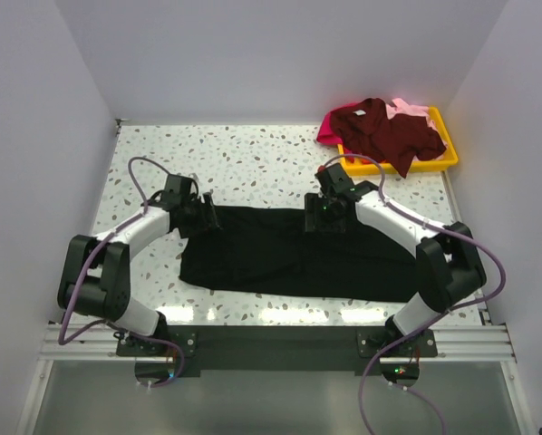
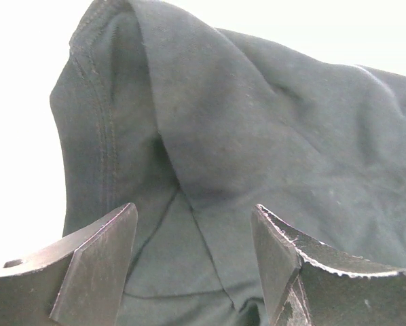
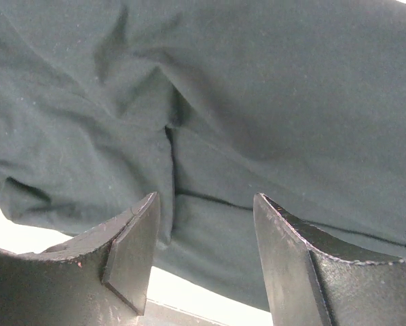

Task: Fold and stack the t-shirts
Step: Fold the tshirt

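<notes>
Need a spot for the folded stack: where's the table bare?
Bare table lies far left, bordered by the back wall, the yellow tray and the black shirt. Crowded: the middle, under the black shirt, left hand and right hand; the tray, heaped with the maroon shirt and others.

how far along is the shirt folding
Early on. Done: nothing is stacked yet; the black shirt lies in a wide band on the table. In hand: the left gripper and right gripper are open at its far edge, nothing between their jaws. Left: the maroon shirt, magenta shirt and pale pink shirt lie crumpled on the yellow tray, unfolded.
</notes>
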